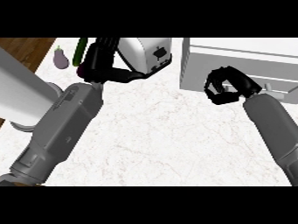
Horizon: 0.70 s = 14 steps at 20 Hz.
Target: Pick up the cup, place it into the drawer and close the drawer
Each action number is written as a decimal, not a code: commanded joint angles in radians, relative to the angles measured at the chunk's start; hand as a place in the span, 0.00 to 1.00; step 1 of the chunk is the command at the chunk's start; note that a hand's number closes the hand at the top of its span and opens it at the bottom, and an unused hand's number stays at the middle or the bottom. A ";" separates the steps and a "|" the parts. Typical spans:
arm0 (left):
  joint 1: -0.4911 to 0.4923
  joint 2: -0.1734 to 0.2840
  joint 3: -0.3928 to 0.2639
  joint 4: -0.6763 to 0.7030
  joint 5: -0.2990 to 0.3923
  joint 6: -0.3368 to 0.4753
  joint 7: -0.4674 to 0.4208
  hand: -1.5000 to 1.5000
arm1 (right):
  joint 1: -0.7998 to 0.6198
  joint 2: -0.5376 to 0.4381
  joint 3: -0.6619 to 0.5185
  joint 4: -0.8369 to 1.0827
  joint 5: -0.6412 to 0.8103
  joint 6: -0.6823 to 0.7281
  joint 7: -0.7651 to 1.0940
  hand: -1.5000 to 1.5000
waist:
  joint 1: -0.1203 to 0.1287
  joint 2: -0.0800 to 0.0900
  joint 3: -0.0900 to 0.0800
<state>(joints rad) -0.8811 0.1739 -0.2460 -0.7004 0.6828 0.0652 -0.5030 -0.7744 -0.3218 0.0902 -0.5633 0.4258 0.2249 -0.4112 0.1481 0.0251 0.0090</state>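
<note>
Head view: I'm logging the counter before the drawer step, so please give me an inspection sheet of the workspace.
Surface: white marbled counter.
Job's things: white drawer unit at right, open or closed unclear; cup not seen.
Clutter: eggplant, green vegetable and white toaster along the far edge.
Robot hands: left robot hand beside the toaster, state unclear; right robot hand curled, nothing seen in it, at the drawer unit's front.
Cables: nothing seen.
Surroundings: brown wood at left; large white cylinder over it.
</note>
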 commanded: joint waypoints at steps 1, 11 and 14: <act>0.013 0.033 -0.003 -0.031 -0.001 -0.019 0.021 0.00 | -0.157 -0.101 -0.100 0.071 -0.026 -0.048 0.053 1.00 | 0.038 0.011 -0.003; 0.055 0.025 -0.021 -0.057 0.000 -0.069 0.011 0.00 | -0.160 -0.151 -0.126 0.020 -0.081 0.039 0.058 1.00 | 0.063 0.027 -0.005; 0.042 0.033 -0.006 -0.073 0.017 -0.079 0.021 0.00 | -0.159 -0.160 -0.144 0.005 -0.108 0.069 0.064 1.00 | 0.069 0.022 -0.005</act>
<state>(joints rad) -0.8349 0.2022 -0.2590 -0.7553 0.6880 -0.0005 -0.4894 -0.7587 -0.3717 0.0406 -0.5911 0.3152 0.4230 -0.4195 0.1802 0.0377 0.0184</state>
